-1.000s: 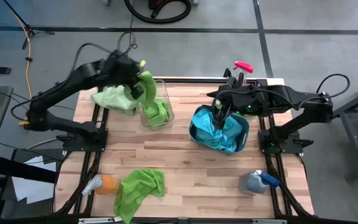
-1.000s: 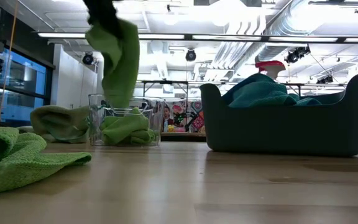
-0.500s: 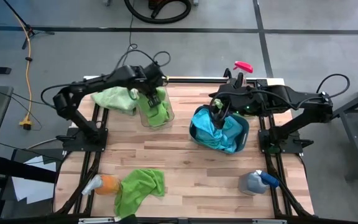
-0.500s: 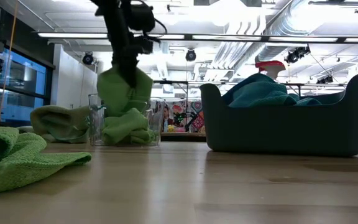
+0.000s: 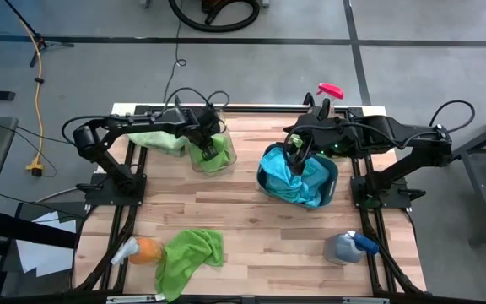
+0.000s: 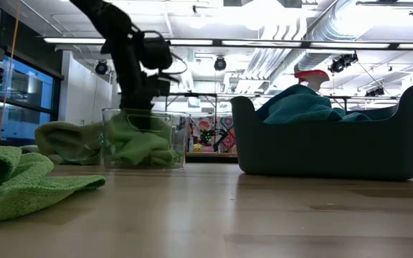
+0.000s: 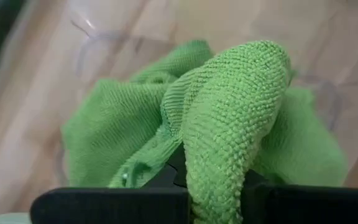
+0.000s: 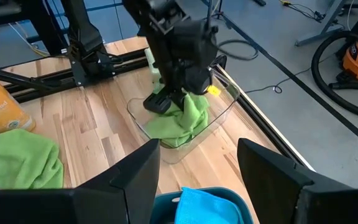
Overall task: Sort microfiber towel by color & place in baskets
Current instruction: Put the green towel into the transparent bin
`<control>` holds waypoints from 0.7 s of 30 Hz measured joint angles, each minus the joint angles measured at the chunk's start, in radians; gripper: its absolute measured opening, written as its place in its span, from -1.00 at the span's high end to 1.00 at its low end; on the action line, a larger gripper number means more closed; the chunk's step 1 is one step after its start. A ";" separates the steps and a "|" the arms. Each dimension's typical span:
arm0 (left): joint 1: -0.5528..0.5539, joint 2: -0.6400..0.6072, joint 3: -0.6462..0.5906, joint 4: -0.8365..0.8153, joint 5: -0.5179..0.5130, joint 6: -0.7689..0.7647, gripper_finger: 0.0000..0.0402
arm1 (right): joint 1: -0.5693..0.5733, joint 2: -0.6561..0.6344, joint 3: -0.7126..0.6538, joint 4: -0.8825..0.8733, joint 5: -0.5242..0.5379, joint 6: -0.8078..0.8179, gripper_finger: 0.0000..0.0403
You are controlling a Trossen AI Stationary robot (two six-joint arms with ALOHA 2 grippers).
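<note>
Down inside the clear see-through plastic tub (image 5: pixel 210 150), the left gripper (image 5: pixel 202 145) is clamped tight on a bright green microfiber towel (image 7: pixel 229 124), with more green cloth bunched beneath it. Across from it, the right gripper (image 5: pixel 297 153) hangs spread over the dark teal-blue tub (image 5: pixel 265 181), blue towels (image 5: pixel 302 181) directly below, gripping nothing.

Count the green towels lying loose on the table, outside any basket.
2: one green towel at the near edge beside the orange bottle, another at the far left next to the clear basket. More may be hidden behind the arms.
</note>
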 joint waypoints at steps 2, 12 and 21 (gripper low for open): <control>0.000 0.000 -0.048 0.044 0.000 -0.001 0.97 | 0.000 0.000 0.000 0.000 0.000 0.000 -0.05; 0.000 -0.003 -0.198 0.214 0.000 -0.002 0.82 | 0.000 0.000 0.000 0.000 0.000 0.000 -0.05; 0.000 -0.003 -0.202 0.229 0.030 -0.002 0.42 | 0.000 0.000 0.000 0.000 0.000 0.000 -0.05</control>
